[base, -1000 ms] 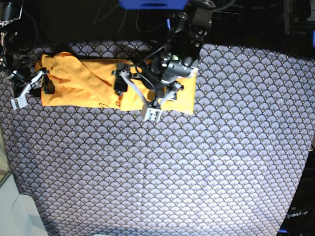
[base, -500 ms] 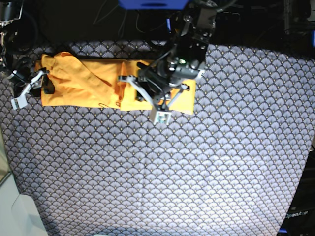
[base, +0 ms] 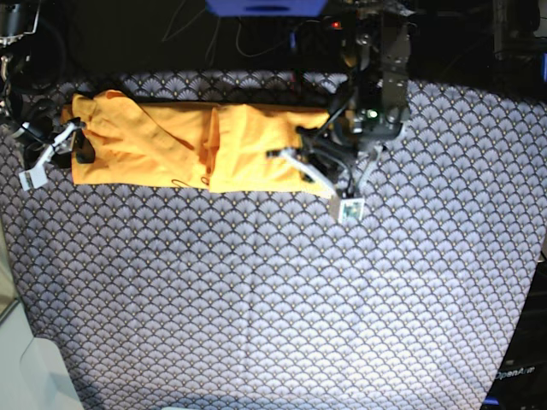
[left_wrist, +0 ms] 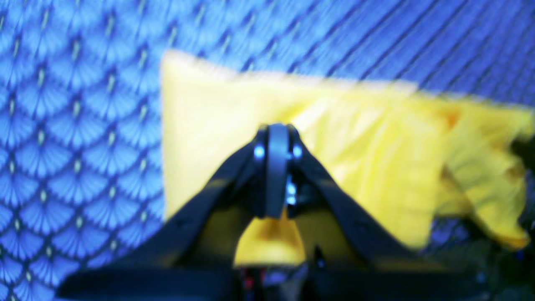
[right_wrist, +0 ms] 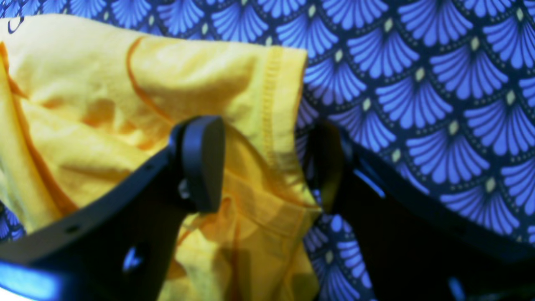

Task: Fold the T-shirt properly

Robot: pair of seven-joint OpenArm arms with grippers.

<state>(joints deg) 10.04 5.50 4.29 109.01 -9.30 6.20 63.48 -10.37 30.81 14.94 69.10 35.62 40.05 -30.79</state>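
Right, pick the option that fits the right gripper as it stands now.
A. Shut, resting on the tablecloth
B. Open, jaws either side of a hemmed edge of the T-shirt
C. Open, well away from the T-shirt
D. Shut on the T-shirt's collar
B: in the right wrist view the right gripper stands open, one finger over the yellow T-shirt, the other over the tablecloth, with the stitched hem between them.

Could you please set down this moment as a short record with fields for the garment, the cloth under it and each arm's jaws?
garment: yellow T-shirt, folded into a long strip, lying flat
surface: blue patterned tablecloth
left gripper: jaws shut, at the strip's end; blur hides whether fabric is pinched
right gripper: jaws open, straddling the hemmed edge at the other end
fold state: lengthwise fold done, one end folded across to the middle, the right gripper's end not yet
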